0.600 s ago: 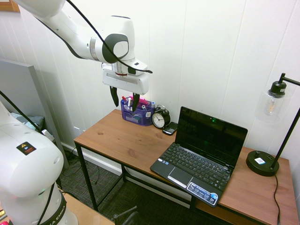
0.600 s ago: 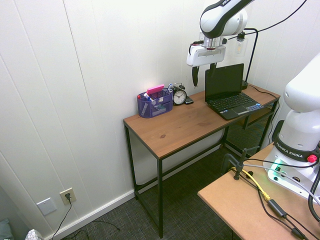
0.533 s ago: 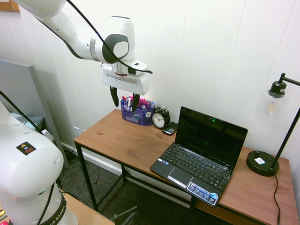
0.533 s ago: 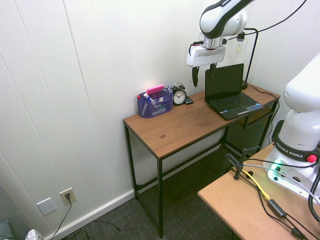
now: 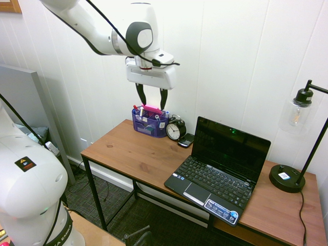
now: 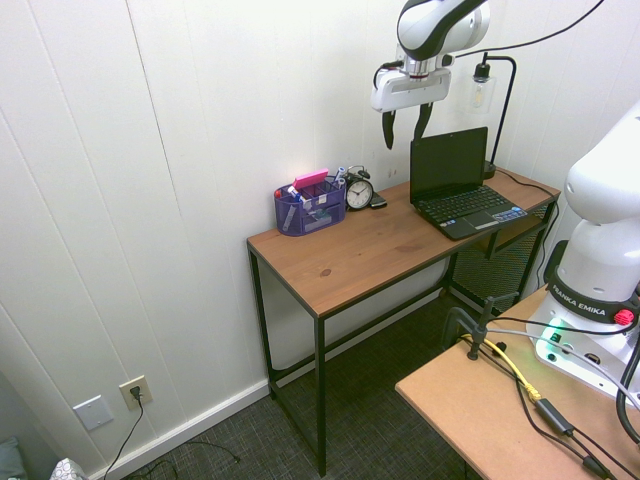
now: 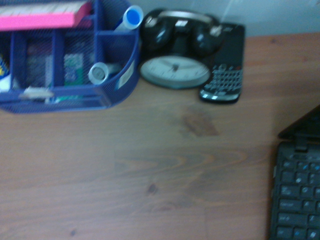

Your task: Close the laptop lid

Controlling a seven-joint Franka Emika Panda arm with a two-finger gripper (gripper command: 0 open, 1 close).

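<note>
The laptop lid [image 5: 231, 148] stands upright and open on a small black netbook [image 5: 214, 183] with a sticker on its palm rest, at the right half of the wooden desk [image 5: 138, 154]. From the other side the laptop lid [image 6: 448, 163] faces the room. My gripper [image 5: 150, 97] hangs high above the bare desk, in front of the blue organizer, well left of the lid. Its fingers are open with nothing between them; my gripper [image 6: 405, 124] shows the same in the second exterior view. A corner of the netbook's keyboard [image 7: 296, 195] shows in the wrist view.
A blue mesh organizer [image 5: 149, 122] with pens, a black alarm clock [image 5: 176, 129] and a small black phone [image 5: 185, 140] line the desk's back edge. A black desk lamp [image 5: 294, 154] stands at the far right. The white wall is close behind.
The arm has risen and shifted right toward the laptop, now above the bare desk between organizer and laptop. The fingers stay open. The laptop has not moved.
</note>
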